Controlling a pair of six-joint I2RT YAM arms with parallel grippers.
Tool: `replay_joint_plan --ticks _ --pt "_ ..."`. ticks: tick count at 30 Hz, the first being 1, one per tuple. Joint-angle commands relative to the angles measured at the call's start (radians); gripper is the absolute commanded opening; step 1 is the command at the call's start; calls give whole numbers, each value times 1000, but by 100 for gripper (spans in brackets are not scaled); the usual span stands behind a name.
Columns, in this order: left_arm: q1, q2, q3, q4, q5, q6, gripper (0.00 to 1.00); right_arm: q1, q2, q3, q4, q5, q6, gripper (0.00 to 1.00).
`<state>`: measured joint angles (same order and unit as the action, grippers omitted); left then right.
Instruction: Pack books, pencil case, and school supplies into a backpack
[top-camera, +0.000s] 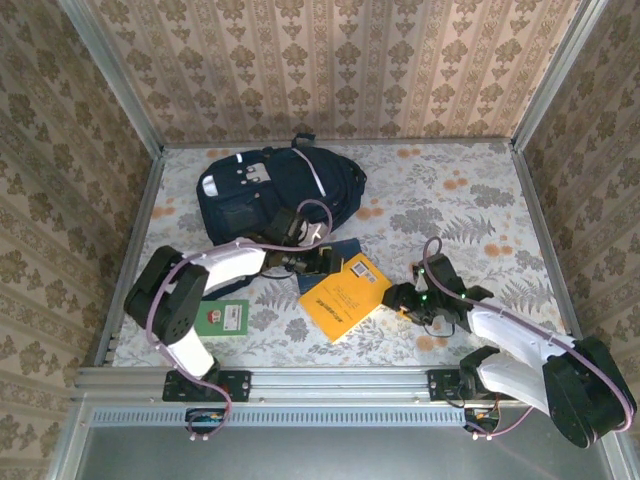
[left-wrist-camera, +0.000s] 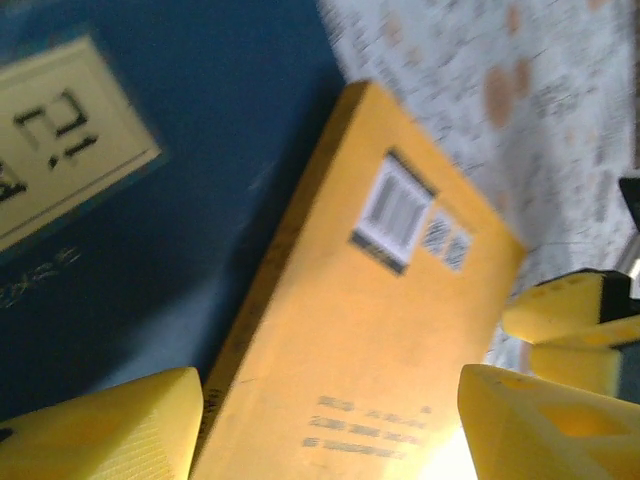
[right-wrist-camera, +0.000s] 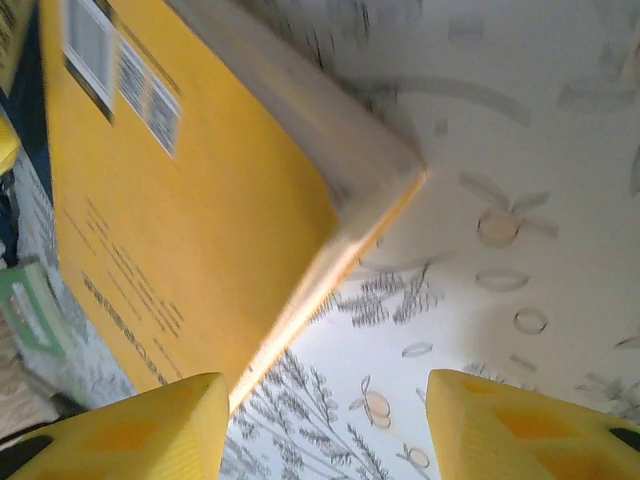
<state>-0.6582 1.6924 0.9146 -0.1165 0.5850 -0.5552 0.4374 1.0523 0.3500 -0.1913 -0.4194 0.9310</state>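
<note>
where the top camera looks down, we see the backpack (top-camera: 270, 195) lying at the back of the table (top-camera: 480, 200), left of centre, its white-grey patch facing up. just in front of it an orange-yellow book (top-camera: 345, 295) lies partly over a navy book (top-camera: 338, 250), and a small green-and-white book (top-camera: 222, 317) lies apart from them near the left arm's base. the left gripper (top-camera: 325, 262) sits low over the navy book, at the far edge of the orange-yellow one. the right gripper (top-camera: 400, 298) is at that book's right corner. from here we cannot tell how far either one is spread.

in the left wrist view, the left gripper (left-wrist-camera: 320, 440) stands wide, with nothing between its yellow fingers (left-wrist-camera: 110, 430). under them the orange-yellow book (left-wrist-camera: 370, 330) shows its white barcode label, resting across the navy book (left-wrist-camera: 200, 230), whose cream label strip is at the upper left. the right gripper's yellow fingertips (left-wrist-camera: 570, 320) appear at the book's far edge.

in the right wrist view, the right gripper (right-wrist-camera: 320, 430) is also spread wide and grips nothing. the orange-yellow book (right-wrist-camera: 170, 200) reaches in from the upper left, its corner above the gap between the fingers (right-wrist-camera: 530, 430), over the floral table (right-wrist-camera: 520, 250). a sliver of the green-and-white book (right-wrist-camera: 25, 300) shows at the left edge.
</note>
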Motion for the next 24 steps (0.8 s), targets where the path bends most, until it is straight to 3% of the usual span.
replay_joint_plan --ticks 1,12,19,24 --pt "-24 53 57 -93 0 59 70 31 25 -23 200 -113 107 57" --pt "-50 124 124 -123 123 66 70 18 382 53 476 -120 164 46" --pt "-46 95 121 -96 211 31 70 -34 451 103 479 -88 159 37" --pt "-35 72 106 -23 296 -36 63 -43 474 130 462 -86 152 35"
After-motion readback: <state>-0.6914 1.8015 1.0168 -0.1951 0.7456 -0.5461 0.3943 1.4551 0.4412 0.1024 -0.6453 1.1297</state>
